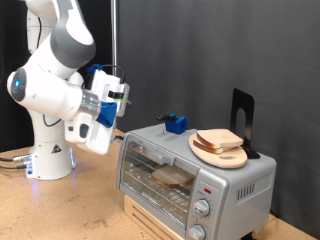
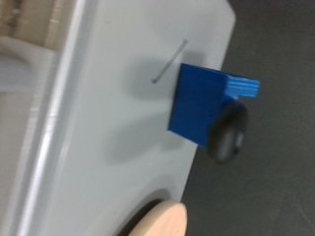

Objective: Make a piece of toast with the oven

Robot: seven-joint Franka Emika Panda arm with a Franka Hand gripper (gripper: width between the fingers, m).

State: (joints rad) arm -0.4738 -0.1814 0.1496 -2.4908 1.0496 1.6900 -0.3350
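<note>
Hovering at ten o'clock of the oven [image 1: 190, 170], our jaws [image 1: 120, 97] hold nothing; they are fully open. The piece of toast [image 1: 172, 177] lies inside at nine o'clock, long axis sideways.

Oven [image 1: 190, 170]: brushed silver metal, glass door. Board [image 1: 222, 154]: pale smooth wood. Block [image 2: 202, 100]: blue plastic.

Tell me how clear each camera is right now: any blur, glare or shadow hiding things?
Exterior view: evenly lit and fairly sharp; the oven door glass is hazy, yet a piece of toast shows on the rack inside; the gripper hangs above the oven's end at the exterior view's left. Wrist view: soft and blurred throughout; the blue block casts a dim shadow on the oven top; no fingers in view.
</note>
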